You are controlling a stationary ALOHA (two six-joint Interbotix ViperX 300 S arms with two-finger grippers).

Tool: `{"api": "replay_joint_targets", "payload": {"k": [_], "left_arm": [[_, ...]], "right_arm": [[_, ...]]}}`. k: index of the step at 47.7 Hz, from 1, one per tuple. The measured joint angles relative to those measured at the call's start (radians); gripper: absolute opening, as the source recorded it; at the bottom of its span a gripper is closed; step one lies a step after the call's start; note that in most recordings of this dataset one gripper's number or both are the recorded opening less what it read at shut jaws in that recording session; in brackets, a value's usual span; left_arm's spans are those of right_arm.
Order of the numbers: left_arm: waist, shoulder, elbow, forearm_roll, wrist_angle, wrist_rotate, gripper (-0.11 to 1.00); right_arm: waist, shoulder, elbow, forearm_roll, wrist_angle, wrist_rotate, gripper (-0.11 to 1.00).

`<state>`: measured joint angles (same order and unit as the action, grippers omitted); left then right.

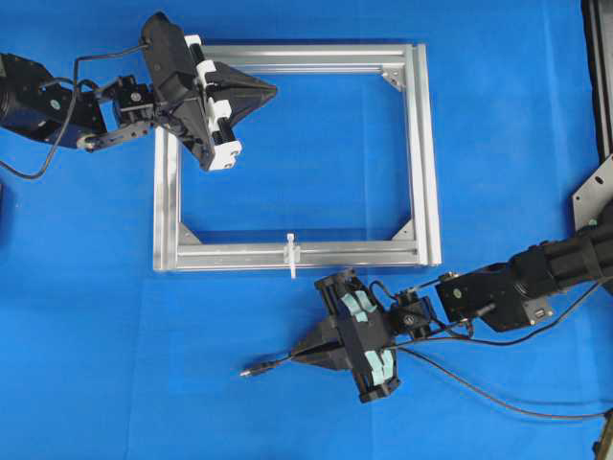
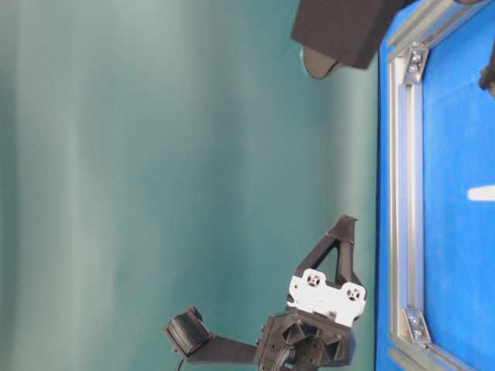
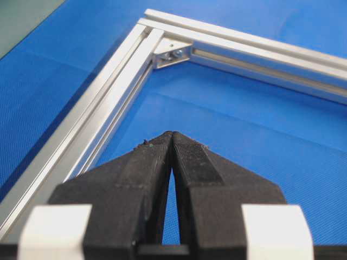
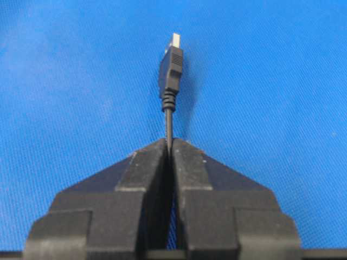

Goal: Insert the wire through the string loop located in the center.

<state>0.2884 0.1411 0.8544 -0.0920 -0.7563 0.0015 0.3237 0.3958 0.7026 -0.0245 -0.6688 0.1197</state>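
Note:
The wire is a thin black cable running across the blue mat from the right; its dark plug with a silvery tip sticks out ahead of my right gripper, which is shut on the wire just behind the plug. In the overhead view that gripper lies below the frame, plug pointing left. The string loop is a small white tie on the middle of the frame's near bar, up and slightly right of the plug. My left gripper is shut on nothing, hovering inside the frame's upper left corner.
A rectangular silver aluminium frame lies flat on the blue mat, with triangular corner brackets inside its corners. The table-level view shows part of the frame and the left arm's wrist above it. A dark fixture stands at the right edge.

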Motion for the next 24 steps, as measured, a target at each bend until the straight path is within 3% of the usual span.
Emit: {"api": "replay_joint_targets", "payload": {"k": [24], "left_arm": [[0.0, 0.0, 0.0, 0.0, 0.0, -0.002, 0.0]], "right_arm": [[0.002, -0.077, 0.008, 0.002, 0.061, 0.0, -0.03]]}}
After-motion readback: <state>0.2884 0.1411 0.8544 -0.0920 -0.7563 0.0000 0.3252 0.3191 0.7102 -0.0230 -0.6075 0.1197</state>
